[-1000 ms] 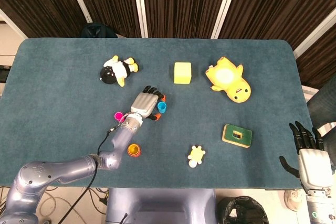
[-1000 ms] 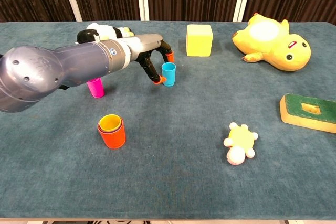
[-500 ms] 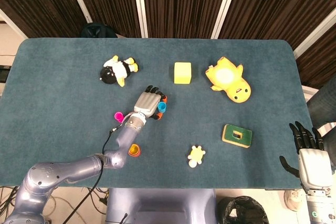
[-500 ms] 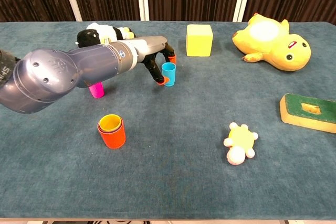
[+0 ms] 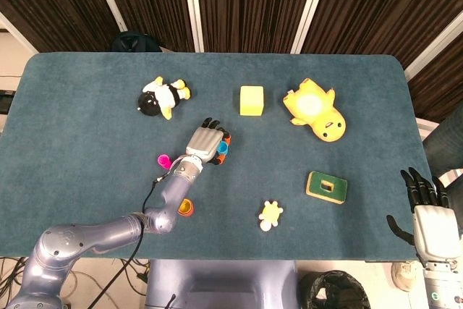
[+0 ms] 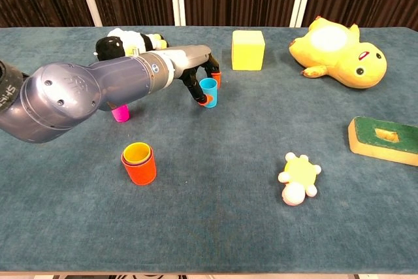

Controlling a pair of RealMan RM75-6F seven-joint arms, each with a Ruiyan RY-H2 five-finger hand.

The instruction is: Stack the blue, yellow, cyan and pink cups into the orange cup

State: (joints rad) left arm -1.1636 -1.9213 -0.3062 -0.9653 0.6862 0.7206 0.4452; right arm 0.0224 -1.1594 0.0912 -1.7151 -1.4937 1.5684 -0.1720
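Note:
The cyan cup (image 6: 208, 91) (image 5: 222, 147) stands upright at mid table. My left hand (image 6: 199, 73) (image 5: 205, 142) reaches over it, and its orange-tipped fingers (image 6: 204, 100) touch the cup in front and behind. The orange cup (image 6: 139, 168) (image 5: 186, 208) stands near the front with the yellow cup (image 6: 137, 153) nested inside it. No blue cup shows. The pink cup (image 6: 119, 114) (image 5: 163, 159) stands upright, half hidden behind my left forearm. My right hand (image 5: 428, 215) hangs off the table's front right corner, fingers spread and holding nothing.
A penguin toy (image 5: 160, 97) lies at the back left. A yellow cube (image 5: 252, 100) and a yellow duck plush (image 5: 315, 112) are at the back. A green block (image 5: 326, 187) and a small yellow turtle toy (image 5: 270, 215) lie front right.
My left hand has slid forward over the cyan cup and its fingers have drawn in around it. The cup has shifted slightly left. The right hand has barely moved.

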